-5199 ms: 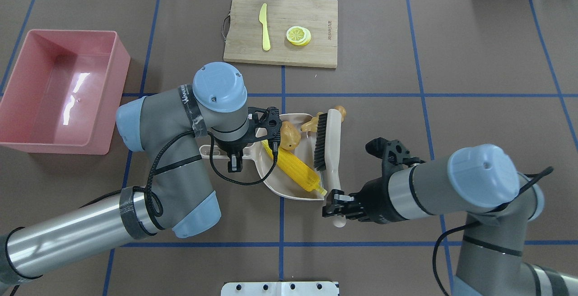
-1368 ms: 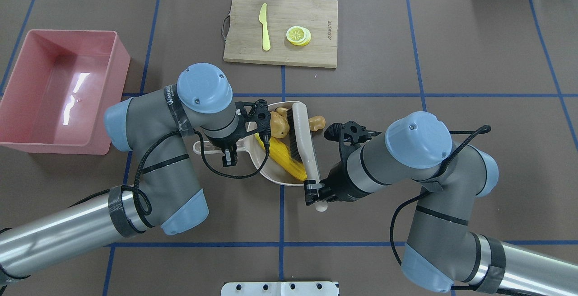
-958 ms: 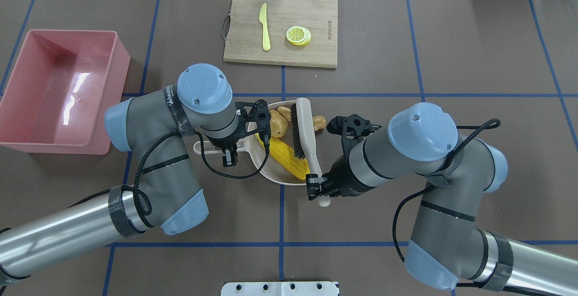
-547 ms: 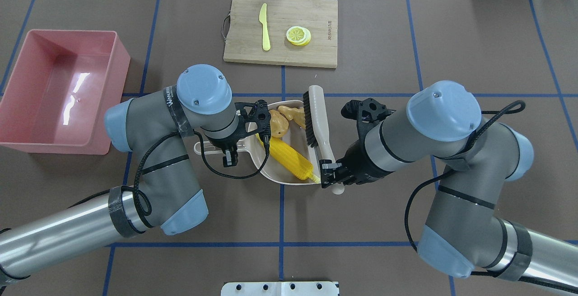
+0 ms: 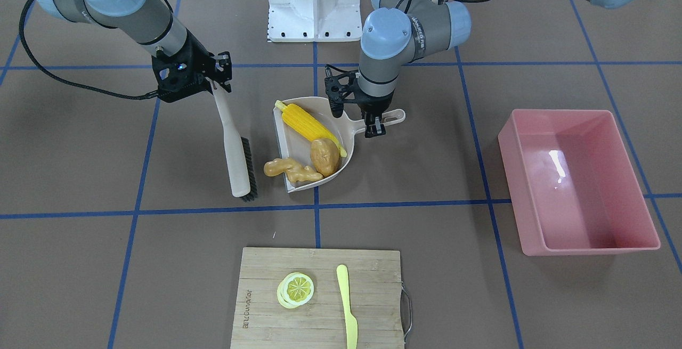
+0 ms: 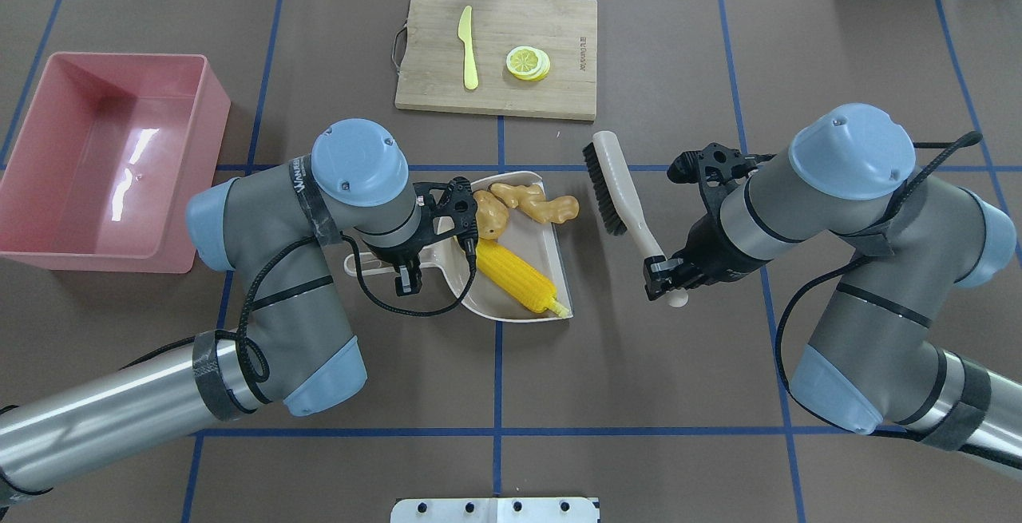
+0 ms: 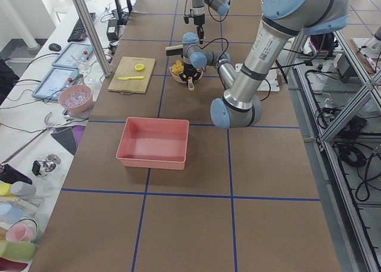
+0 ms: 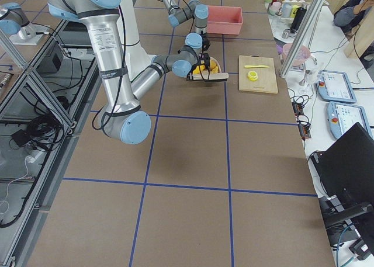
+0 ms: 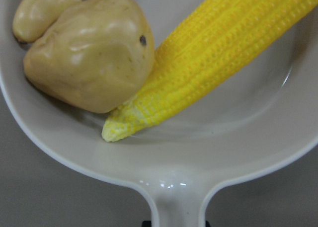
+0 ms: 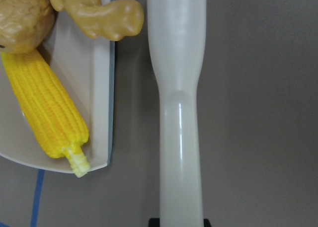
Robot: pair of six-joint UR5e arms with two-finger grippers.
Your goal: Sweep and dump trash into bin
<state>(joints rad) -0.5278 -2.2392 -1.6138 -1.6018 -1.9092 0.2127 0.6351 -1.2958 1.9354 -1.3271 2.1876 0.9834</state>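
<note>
The trash sits in a beige dustpan (image 6: 503, 307): a yellow corn cob (image 6: 515, 277), a brown potato (image 6: 491, 215), and a tan ginger root (image 6: 536, 202) that lies across the pan's open lip with one end past the edge. My left gripper (image 6: 399, 263) is shut on the dustpan's handle (image 5: 391, 117). My right gripper (image 6: 667, 279) is shut on the handle of a brush (image 6: 619, 196), which stands a hand's width to the right of the pan, bristles toward it. The pink bin (image 6: 96, 172) stands empty at the far left.
A bamboo cutting board (image 6: 559, 36) at the back centre carries a yellow knife (image 6: 468, 48) and lemon slices (image 6: 527, 62). A white mounting plate (image 6: 495, 509) sits at the near table edge. Bare brown table lies between the dustpan and the bin.
The right arm has swung the brush out of the dustpan and away to the right. The ginger root now rests on the pan's lip. The left arm holds still.
</note>
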